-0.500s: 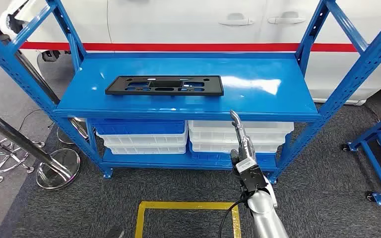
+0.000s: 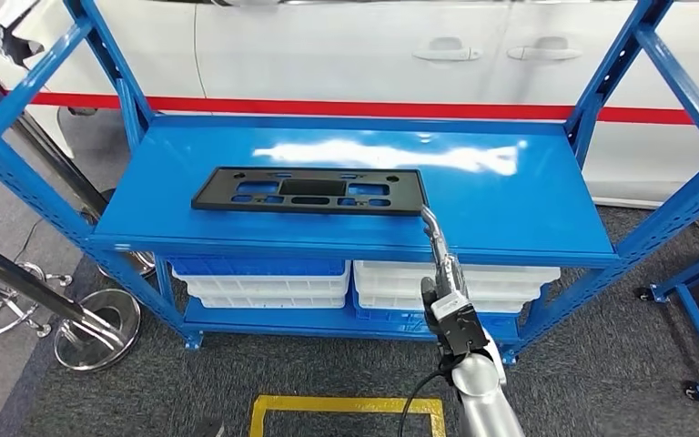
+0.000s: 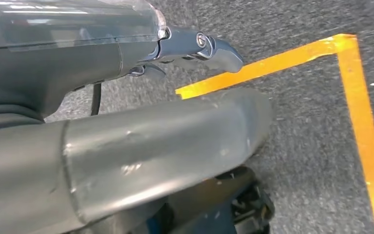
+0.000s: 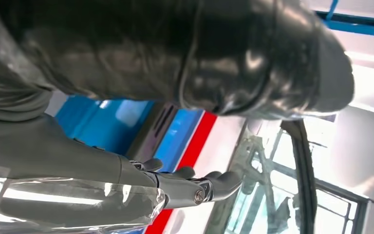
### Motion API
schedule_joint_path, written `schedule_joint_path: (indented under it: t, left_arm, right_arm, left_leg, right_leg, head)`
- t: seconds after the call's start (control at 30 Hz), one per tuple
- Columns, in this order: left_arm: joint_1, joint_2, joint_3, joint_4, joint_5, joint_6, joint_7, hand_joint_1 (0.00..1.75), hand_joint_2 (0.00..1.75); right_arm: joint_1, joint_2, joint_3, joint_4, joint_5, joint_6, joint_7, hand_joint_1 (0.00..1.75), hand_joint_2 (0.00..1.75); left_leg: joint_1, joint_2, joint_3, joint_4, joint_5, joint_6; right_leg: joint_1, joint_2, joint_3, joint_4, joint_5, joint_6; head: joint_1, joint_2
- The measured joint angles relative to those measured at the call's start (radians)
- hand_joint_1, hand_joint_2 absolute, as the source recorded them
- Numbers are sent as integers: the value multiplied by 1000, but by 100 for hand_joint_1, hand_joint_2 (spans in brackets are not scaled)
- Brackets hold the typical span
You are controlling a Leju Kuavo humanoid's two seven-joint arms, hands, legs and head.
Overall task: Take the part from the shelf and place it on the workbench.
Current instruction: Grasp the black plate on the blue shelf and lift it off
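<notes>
The shelf (image 2: 510, 196) carries your part (image 2: 308, 190), flat near its front edge. It looks stiff, light and thin, so take hold along the near edge or through a cutout. Your right robot hand (image 2: 437, 238) reaches toward its corner, fingers extended, empty.

A white car (image 2: 346, 55) with a red stripe (image 2: 328, 107) stands behind; white bins (image 2: 455, 284) and yellow floor tape (image 2: 346, 405) sit below.
</notes>
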Motion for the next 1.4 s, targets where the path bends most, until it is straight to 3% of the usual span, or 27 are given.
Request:
schedule_joint_path:
  t: [0.03, 0.07, 0.17, 0.23, 0.3, 0.37, 0.43, 0.47, 0.53, 0.6, 0.7, 0.77, 0.87, 0.9, 0.93, 0.97, 1.03, 1.07, 1.13, 1.2, 1.27, 1.4]
  left_arm:
    - [-2, -1, 0, 0, 1, 0, 1, 0, 0]
    - [-4, -1, 0, 0, 2, -2, 3, 0, 0]
    - [-7, 0, 0, 0, 8, -9, 16, 0, 0]
    - [-7, 0, 1, 0, 9, -15, 22, 0, 0]
    - [-10, 0, 0, 0, 8, -21, 14, 0, 0]
    - [-11, -1, 0, 0, 5, -20, 1, 0, 0]
    - [-10, -1, 0, 0, 2, -17, -4, 0, 0]
    - [-10, -1, 0, 0, 1, -16, -4, 0, 0]
    - [-12, 0, 0, 0, -1, -14, -4, 0, 0]
    - [-15, 0, 0, 0, -1, -13, -4, 0, 0]
    - [-16, 0, 0, 0, -1, -13, -4, 0, 0]
    - [-15, -1, -1, 0, -1, -13, -4, 0, 0]
    - [-16, -1, -1, 0, -1, -13, -6, 0, 0]
    - [-15, -1, -1, 0, -2, -14, -8, 0, 0]
    - [-15, -1, -1, 0, -2, -14, -12, 0, 0]
    - [-15, -1, -2, 0, -3, -15, -15, 0, 0]
    - [-15, -2, -2, 0, -5, -16, -19, 0, 0]
    - [-15, -2, -2, 0, -5, -16, -20, 0, 0]
    - [-16, -4, -3, 0, -5, -16, -19, 0, 0]
    - [-17, -4, -3, 0, -6, -16, -18, 0, 0]
    - [-19, -3, -3, 0, -7, -16, -17, 0, 0]
    - [-19, -3, -3, 0, -8, -16, -15, 0, 0]
  right_arm:
    - [1, 0, -1, 2, -2, 0, 1, 0, 0]
    - [2, -1, -3, 4, -5, 0, 4, 0, 0]
    - [2, 0, -7, 7, -10, 1, 8, 0, 0]
    - [-3, 2, -8, 7, -11, 2, 8, 0, 0]
    - [-7, 5, -8, 7, -11, 2, 7, 0, 0]
    - [-8, 5, -8, 7, -10, 2, 7, 0, 0]
    - [-7, 5, -8, 7, -10, 2, 7, 0, 0]
    - [-8, 5, -8, 7, -10, 2, 7, 0, 0]
    - [-10, 5, -8, 7, -10, 2, 7, 0, 0]
    - [-13, 5, -8, 7, -10, 2, 7, 0, 0]
    - [-15, 6, -8, 7, -9, 2, 6, 0, 0]
    - [-18, 6, -8, 7, -9, 2, 6, 0, 0]
    - [-17, 5, -8, 8, -9, 2, 6, 0, 0]
    - [-14, 5, -8, 10, -9, 2, 6, 0, 0]
    - [-13, 4, -8, 12, -8, 2, 6, 0, 0]
    - [-12, 4, -8, 13, -8, 2, 6, 0, 0]
    - [-13, 4, -8, 15, -5, 2, 6, 0, 0]
    - [-14, 4, -8, 15, -4, 2, 6, 0, 0]
    - [-14, 4, -8, 16, 0, 3, 6, 0, 0]
    - [-14, 4, -8, 16, 3, 4, 6, 0, 0]
    - [-14, 5, -8, 15, 6, 6, 6, 0, 0]
    - [-12, 6, -8, 16, 9, 7, 6, 0, 0]
  left_leg:
    - [0, -1, 3, 7, -9, -6]
    - [-1, -3, -1, 15, -14, -12]
    - [-3, -4, -19, 32, -21, -28]
    - [-1, 2, -33, 68, -43, -35]
    - [1, 8, -79, 168, -89, -42]
    - [1, 9, -149, 301, -134, -43]
    - [0, 9, -180, 344, -124, -36]
    - [-2, 9, -163, 303, -91, -29]
    - [-8, 9, -99, 164, -21, -11]
    - [-16, 10, -54, 66, 0, 2]
    - [-16, 9, -44, 41, -2, 4]
    - [-10, 10, -35, 25, 5, 10]
    - [-11, 11, -30, 20, 5, 18]
    - [-11, 11, -30, 20, 4, 19]
    - [-12, 11, -29, 22, 3, 19]
    - [-12, 10, -28, 23, 2, 18]
    - [-12, 9, -25, 29, -4, 13]
    - [-14, 8, -25, 34, -8, 10]
    - [-16, 8, -29, 39, -12, 1]
    - [-17, 9, -29, 39, -14, -8]
    - [-17, 9, -39, 67, -36, -20]
    - [-4, 10, -151, 299, -141, -41]
  right_leg:
    - [1, -1, 0, -35, 34, -2]
    - [2, 0, 0, -55, 40, -10]
    - [7, 5, -2, -69, 18, -41]
    - [5, 6, 3, -70, 13, -56]
    - [6, 3, 10, -72, 8, -68]
    - [11, -1, 15, -71, 4, -74]
    - [18, -1, 20, -70, 2, -77]
    - [21, 0, 24, -70, 1, -78]
    - [27, 1, 32, -71, -2, -77]
    - [28, 1, 32, -73, -2, -70]
    - [27, -1, 30, -78, -1, -52]
    - [27, -1, 18, -46, -23, -42]
    - [25, -2, -71, 128, -105, -34]
    - [24, -2, -98, 174, -116, -32]
    - [24, -2, -109, 185, -105, -31]
    - [25, -2, -100, 158, -76, -32]
    - [26, -2, -43, 31, -2, -40]
    - [28, -2, -18, -25, 20, -45]
    - [32, -2, 2, -75, 29, -56]
    - [30, 0, 2, -81, 31, -64]
    - [23, -1, 8, -88, 33, -73]
    - [19, -5, 11, -91, 32, -80]
  head:
    - [0, 0]
    - [0, 0]
    - [-1, 0]
    - [-1, 0]
    - [-2, 0]
    - [-2, 0]
    - [-2, 0]
    - [-2, 0]
    - [-2, 0]
    - [-2, 0]
    - [-2, 0]
    - [-2, 0]
    - [-2, 0]
    - [-2, 0]
    - [-2, 0]
    - [-2, 0]
    - [-2, 0]
    - [-2, 0]
    - [-2, 0]
    - [-2, 0]
    - [-2, 0]
    - [-2, 0]
